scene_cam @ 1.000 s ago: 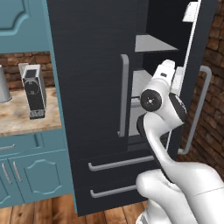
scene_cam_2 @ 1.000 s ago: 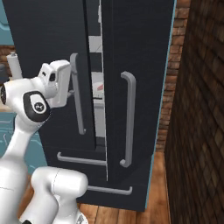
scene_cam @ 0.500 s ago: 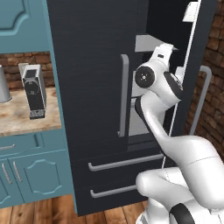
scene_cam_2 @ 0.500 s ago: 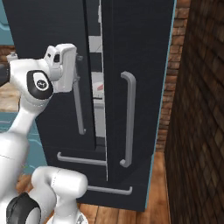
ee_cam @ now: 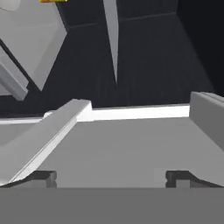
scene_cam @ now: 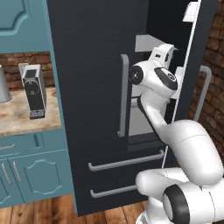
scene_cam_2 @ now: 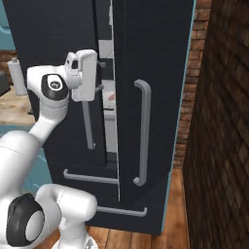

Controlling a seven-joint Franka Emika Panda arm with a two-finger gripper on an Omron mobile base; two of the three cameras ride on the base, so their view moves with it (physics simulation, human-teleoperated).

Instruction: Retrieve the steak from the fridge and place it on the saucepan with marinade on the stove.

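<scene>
Tall upright fridge (scene_cam: 96,87), door ajar; spread pincer (ee_cam: 111,177) over its grey shelf (ee_cam: 127,148).

This is a rendered home kitchen. A tall black double-door fridge (scene_cam: 96,109) with long silver handles and two lower drawers stands with one door ajar, showing grey shelves (scene_cam_2: 108,73) inside. Beside it are teal panelled cabinets (scene_cam: 37,175) under a pale stone-look table (scene_cam: 22,114) carrying a small black-and-silver coffee machine (scene_cam: 34,90). Red brick walls (scene_cam_2: 219,126) and a wooden plank floor (scene_cam_2: 175,214) surround them.
</scene>
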